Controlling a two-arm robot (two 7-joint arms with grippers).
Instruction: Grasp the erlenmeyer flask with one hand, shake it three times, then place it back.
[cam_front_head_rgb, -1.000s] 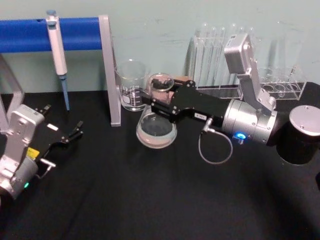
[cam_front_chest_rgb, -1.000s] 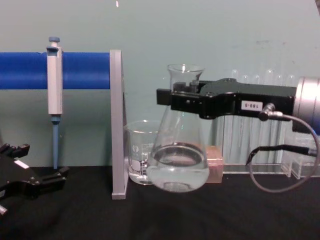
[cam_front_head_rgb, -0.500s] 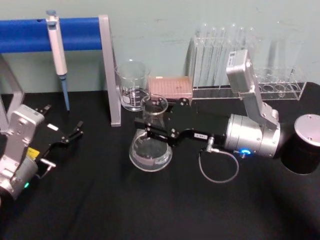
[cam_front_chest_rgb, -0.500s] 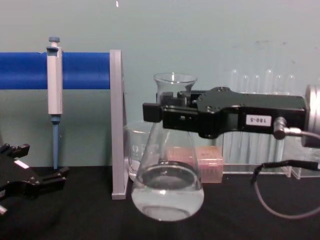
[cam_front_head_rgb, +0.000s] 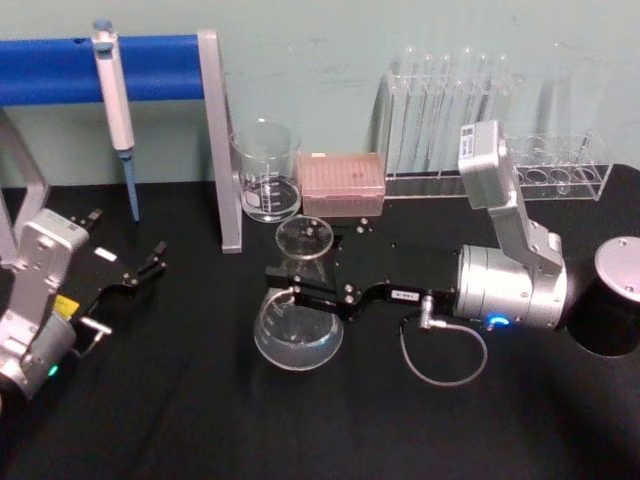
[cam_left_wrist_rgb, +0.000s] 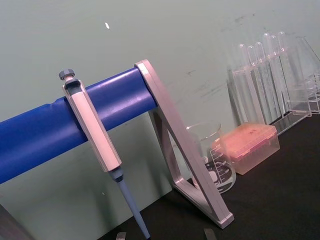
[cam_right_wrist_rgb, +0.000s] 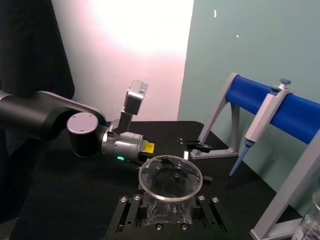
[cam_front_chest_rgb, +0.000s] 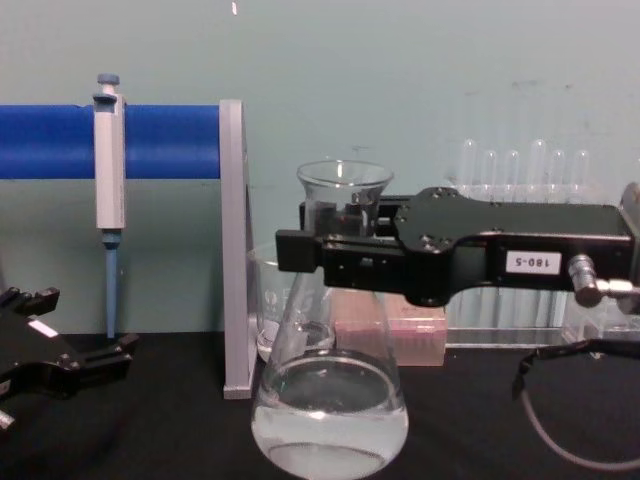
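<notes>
The clear glass conical erlenmeyer flask (cam_front_head_rgb: 298, 338), with a little clear liquid in its wide base, is clasped at the neck by the right black gripper (cam_front_head_rgb: 303, 285) on its silver wrist. It is held upright over the black table (cam_front_head_rgb: 200, 420), nearer than the straight-sided glass beaker (cam_front_head_rgb: 266, 172) and the pink box (cam_front_head_rgb: 342, 184). Whether its base touches the table cannot be told. The grasp is judged done. The shakes cannot be counted, and setting down and release are left. The left black gripper (cam_front_head_rgb: 125, 262) is parked at the near left, fingers spread.
</notes>
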